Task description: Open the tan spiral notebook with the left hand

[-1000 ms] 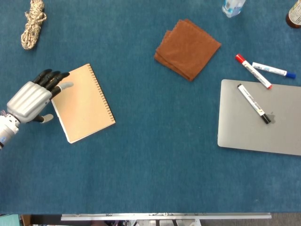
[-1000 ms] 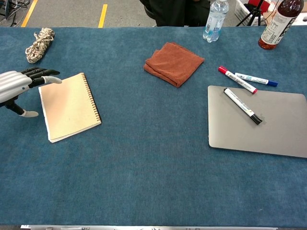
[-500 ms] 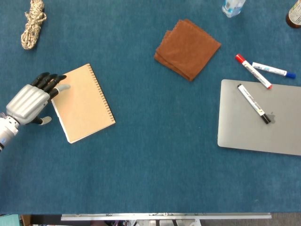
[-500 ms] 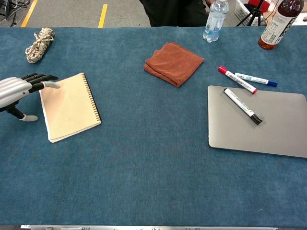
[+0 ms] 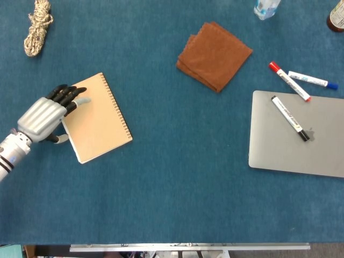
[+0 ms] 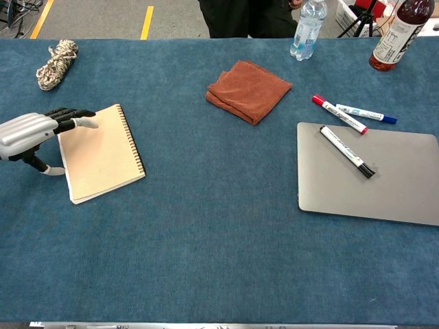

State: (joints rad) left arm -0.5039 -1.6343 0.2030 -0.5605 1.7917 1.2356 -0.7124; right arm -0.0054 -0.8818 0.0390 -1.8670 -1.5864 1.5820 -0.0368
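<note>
The tan spiral notebook (image 5: 100, 119) (image 6: 104, 152) lies closed and flat on the blue table, its wire spine along the right edge. My left hand (image 5: 47, 115) (image 6: 38, 131) is at the notebook's left edge, fingers stretched out over the upper left corner of the cover and the thumb low beside the edge. It holds nothing. My right hand is in neither view.
A coiled rope (image 5: 36, 27) lies at the far left. A brown cloth (image 5: 214, 48) sits mid-table. To the right is a closed grey laptop (image 5: 317, 145) with a marker (image 5: 289, 118) on it, two more markers (image 5: 289, 81) beside it, and bottles (image 6: 308, 29) at the far edge.
My left hand drew back slightly to the left, then came right again, so its fingers now reach further over the notebook's upper left corner. The notebook has not moved.
</note>
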